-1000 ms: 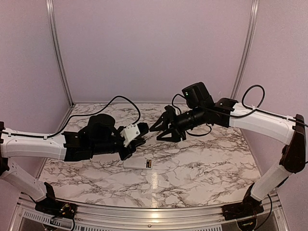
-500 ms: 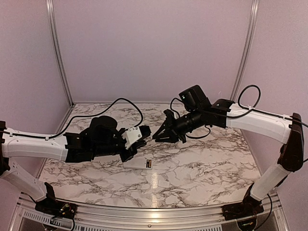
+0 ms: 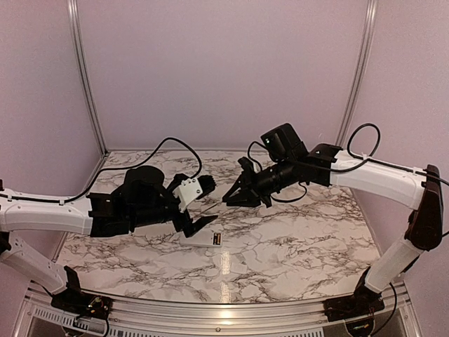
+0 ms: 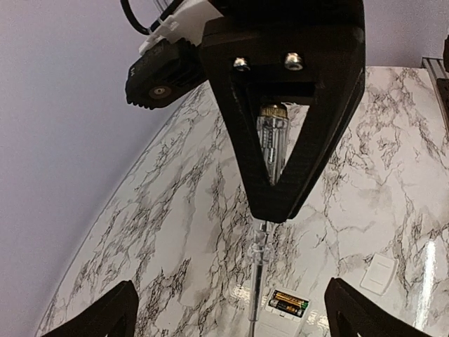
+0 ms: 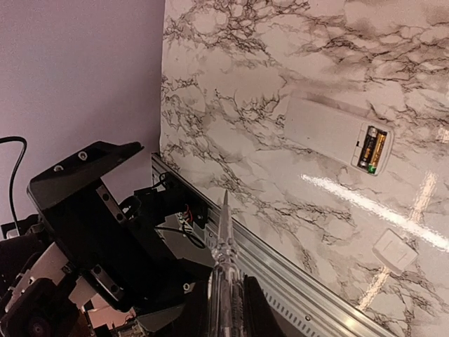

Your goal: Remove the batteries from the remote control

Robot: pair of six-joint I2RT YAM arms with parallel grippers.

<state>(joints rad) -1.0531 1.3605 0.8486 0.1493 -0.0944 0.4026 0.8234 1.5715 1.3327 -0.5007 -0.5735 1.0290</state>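
Marble table (image 3: 302, 242) carries remote control (image 3: 201, 239) and cover (image 5: 396, 251).

Nothing can be read: the print on the batteries (image 4: 290, 302) in the remote control (image 5: 326, 130) and on the clear tool (image 5: 223, 260) is too small.

We're in a robot lab booth: plain lilac walls (image 3: 224, 70), aluminium posts (image 3: 85, 77), marble-print table (image 3: 295, 246).
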